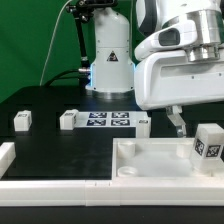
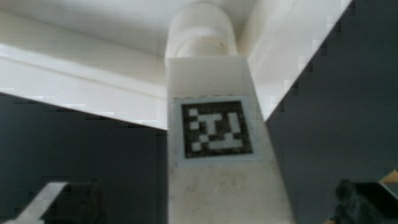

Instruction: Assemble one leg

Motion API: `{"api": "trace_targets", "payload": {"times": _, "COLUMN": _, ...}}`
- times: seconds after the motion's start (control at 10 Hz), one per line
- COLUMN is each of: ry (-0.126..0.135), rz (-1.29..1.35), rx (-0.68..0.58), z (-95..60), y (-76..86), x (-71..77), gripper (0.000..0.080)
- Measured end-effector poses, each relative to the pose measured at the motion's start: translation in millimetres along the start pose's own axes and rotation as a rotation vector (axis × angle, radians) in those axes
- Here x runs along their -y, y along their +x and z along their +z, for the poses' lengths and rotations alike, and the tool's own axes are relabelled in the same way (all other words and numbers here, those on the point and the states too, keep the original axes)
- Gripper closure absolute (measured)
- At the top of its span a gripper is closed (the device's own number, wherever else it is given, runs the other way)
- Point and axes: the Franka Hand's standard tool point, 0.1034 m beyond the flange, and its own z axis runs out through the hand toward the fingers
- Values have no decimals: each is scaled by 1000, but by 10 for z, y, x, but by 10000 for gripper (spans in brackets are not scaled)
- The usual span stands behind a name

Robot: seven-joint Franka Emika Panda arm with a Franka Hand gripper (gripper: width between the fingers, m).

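A white leg (image 1: pixel 208 143) with a black-and-white tag stands upright at the near corner of the large white tray-like part (image 1: pixel 150 160), on the exterior view's right. My gripper (image 1: pixel 204 130) hangs over it, with one finger (image 1: pixel 178 124) showing beside the leg with a gap between them. In the wrist view the leg (image 2: pixel 222 150) runs up the middle between my fingers (image 2: pixel 45 205), with dark gaps on both sides, and its far end meets the tray part (image 2: pixel 71 60). The gripper (image 2: pixel 217 208) is open around the leg. Whether the leg sits in a socket is hidden.
The marker board (image 1: pixel 108 121) lies in the middle of the black table. Three more small white legs lie near it, at the left (image 1: pixel 22 120), beside the board (image 1: pixel 68 119) and at its right end (image 1: pixel 143 122). A white rail (image 1: pixel 6 155) lies at the near left.
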Motion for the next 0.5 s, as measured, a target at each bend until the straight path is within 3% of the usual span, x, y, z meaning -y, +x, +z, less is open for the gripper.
{"api": "trace_targets", "payload": {"times": 0.2, "ry": 18, "rz": -1, "rx": 111, "z": 18, "y": -66, "x": 14, "gripper": 150}}
{"api": "trace_targets", "payload": {"times": 0.5, "ry": 46, "rz": 2, "rx": 321, "z": -23, "y": -89, "x": -84, "gripper": 150}}
